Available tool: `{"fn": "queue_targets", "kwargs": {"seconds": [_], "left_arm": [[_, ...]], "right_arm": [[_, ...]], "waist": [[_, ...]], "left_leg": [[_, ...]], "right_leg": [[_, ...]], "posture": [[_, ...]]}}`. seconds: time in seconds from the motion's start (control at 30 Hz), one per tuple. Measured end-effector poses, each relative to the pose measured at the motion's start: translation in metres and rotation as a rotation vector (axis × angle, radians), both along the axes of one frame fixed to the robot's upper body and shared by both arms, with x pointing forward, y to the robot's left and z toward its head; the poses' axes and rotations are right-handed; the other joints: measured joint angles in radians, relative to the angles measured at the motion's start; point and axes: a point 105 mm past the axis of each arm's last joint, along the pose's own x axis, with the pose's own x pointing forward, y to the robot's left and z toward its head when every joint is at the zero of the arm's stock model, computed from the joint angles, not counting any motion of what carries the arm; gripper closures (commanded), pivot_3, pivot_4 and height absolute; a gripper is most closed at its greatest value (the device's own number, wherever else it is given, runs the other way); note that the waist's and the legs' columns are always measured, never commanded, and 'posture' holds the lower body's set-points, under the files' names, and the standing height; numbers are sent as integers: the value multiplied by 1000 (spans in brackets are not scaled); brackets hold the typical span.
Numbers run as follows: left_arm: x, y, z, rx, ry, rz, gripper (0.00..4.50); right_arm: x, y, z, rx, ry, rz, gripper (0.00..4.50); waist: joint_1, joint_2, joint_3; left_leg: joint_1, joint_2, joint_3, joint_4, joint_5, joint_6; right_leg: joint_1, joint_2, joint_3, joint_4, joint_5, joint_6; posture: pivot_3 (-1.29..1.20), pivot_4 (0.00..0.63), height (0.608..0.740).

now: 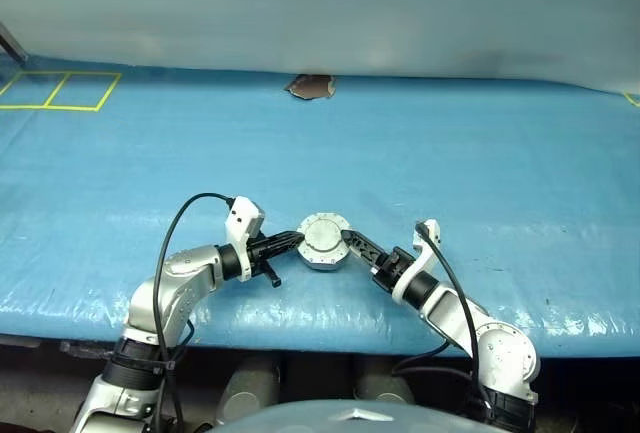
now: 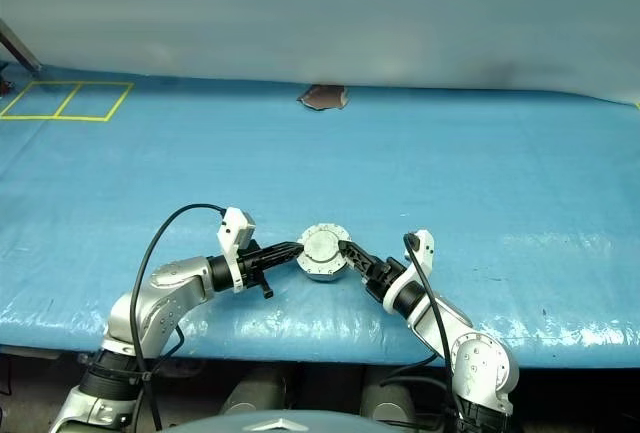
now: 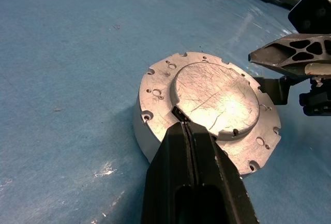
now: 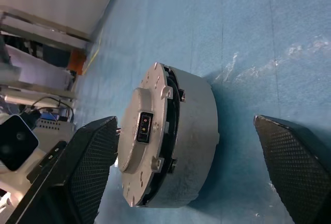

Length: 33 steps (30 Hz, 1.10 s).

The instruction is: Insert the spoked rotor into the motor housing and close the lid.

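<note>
Scratched silver lid [image 3: 214,97] on a blue table [image 1: 480,163] with yellow lines [image 1: 58,91], perhaps tape.

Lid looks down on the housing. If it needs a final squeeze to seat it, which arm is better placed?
Right, probably. The right gripper is open with its fingers either side of the closed motor housing. The left gripper is shut, its tips resting on the lid.
</note>
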Motion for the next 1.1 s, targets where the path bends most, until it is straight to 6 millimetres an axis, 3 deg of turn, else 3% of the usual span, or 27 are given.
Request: {"fn": "queue_targets", "kwargs": {"seconds": [0.03,0.1,0.27,0.57,0.67,0.77,1.1], "left_arm": [[0,0,0,1,0,1,4500],[0,1,0,2,-1,2,4500],[0,1,0,6,-2,7,4500],[0,3,-1,15,-3,14,4500],[1,4,-1,21,-4,17,4500],[1,7,-2,27,-1,27,4500],[1,6,-3,26,-1,27,4500]], "right_arm": [[-2,0,-1,22,10,1,27],[-4,1,-1,53,21,3,433],[-8,5,-2,80,47,23,1932],[-11,18,-1,68,71,52,1932],[-10,21,1,73,78,40,2440],[-8,22,6,85,76,18,3323],[-8,22,10,70,90,-4,3338]], "waist": [[0,0,0],[-1,0,0],[-1,0,0],[-2,0,0],[-2,1,0],[-1,1,1],[-2,2,1]], "left_leg": [[0,0,0,0,0,0],[0,0,0,0,0,0],[0,0,1,0,0,0],[0,1,1,-1,0,0],[0,1,1,-2,0,0],[0,1,0,-2,0,0],[-2,1,1,-3,-1,2]], "right_leg": [[0,0,0,0,0,0],[0,0,0,0,0,0],[0,0,0,0,0,0],[-1,0,0,-2,0,0],[-1,0,0,-2,0,0],[-2,1,0,-5,0,0],[-2,1,0,-10,3,2]], "posture": [[0,150,740],[0,150,740],[0,150,740],[0,150,740],[0,150,740],[0,150,740],[0,150,740]]}}
